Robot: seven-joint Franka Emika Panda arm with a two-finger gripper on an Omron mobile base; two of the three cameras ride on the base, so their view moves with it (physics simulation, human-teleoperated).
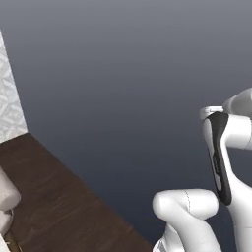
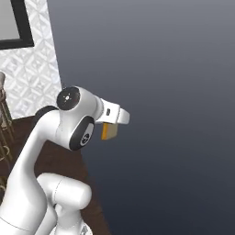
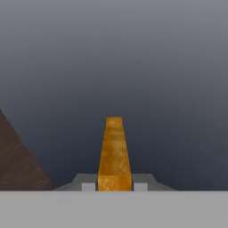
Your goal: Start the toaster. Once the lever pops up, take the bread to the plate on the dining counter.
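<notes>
- my end effector (image 3: 115,186) is clamped on the bread (image 3: 114,151), crust edge up between the fingertips
- bread (image 2: 109,131) hangs just under my wrist, up in the air
- dark wood floor (image 1: 59,197) below left, grey backdrop ahead

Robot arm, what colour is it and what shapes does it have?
The arm is glossy white with rounded, tube-like links. Its joints carry dark grey-black caps and bands, one round cap with a small mark. The gripper has small grey fingertips.
</notes>
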